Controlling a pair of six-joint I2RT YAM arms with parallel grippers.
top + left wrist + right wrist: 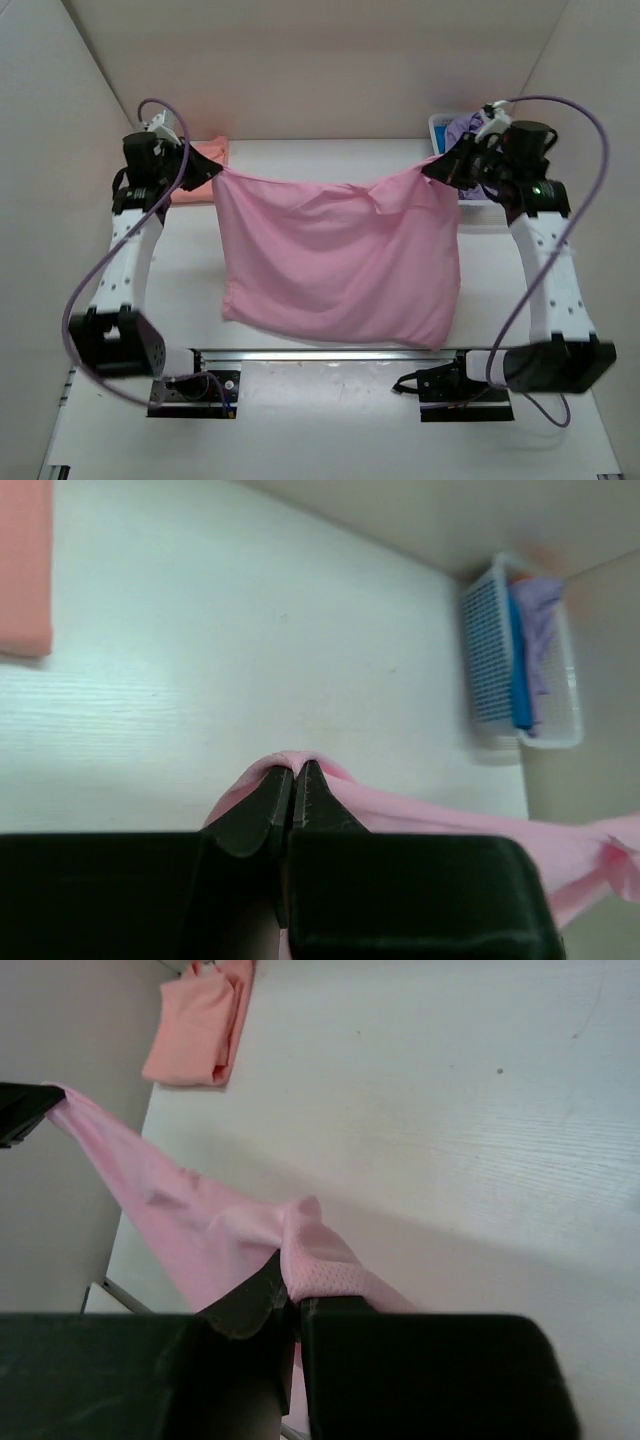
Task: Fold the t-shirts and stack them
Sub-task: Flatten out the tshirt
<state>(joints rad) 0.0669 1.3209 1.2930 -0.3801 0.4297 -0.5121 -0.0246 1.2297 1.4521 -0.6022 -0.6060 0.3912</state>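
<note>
You hold the light pink t-shirt (pixel 340 260) spread wide between both arms in the middle of the top view. Its upper edge sags a little from corner to corner and its lower hem hangs toward the bottom of the frame. You cannot tell from these views whether that hem touches the table (pixel 190 290). Your left gripper (pixel 212 172) is clenched on the shirt's upper left corner. In the left wrist view its dark fingers are pressed together with a small fold of pink cloth pinched at their tips. Your right gripper (pixel 435 170) is clenched on the upper right corner. In the right wrist view a bunch of finely meshed pink cloth sits between its fingertips, and the shirt runs taut from there up to the left edge of the frame. The salmon-peach t-shirt (pixel 212 150) lies folded on the table in the upper left of the top view, just behind your left gripper and partly hidden by it. The white slatted basket (pixel 490 660) stands in the upper right corner of the table, behind your right arm. It holds the lavender t-shirt (pixel 463 128) crumpled inside, with the blue t-shirt (pixel 520 680) tucked beside it.
</note>
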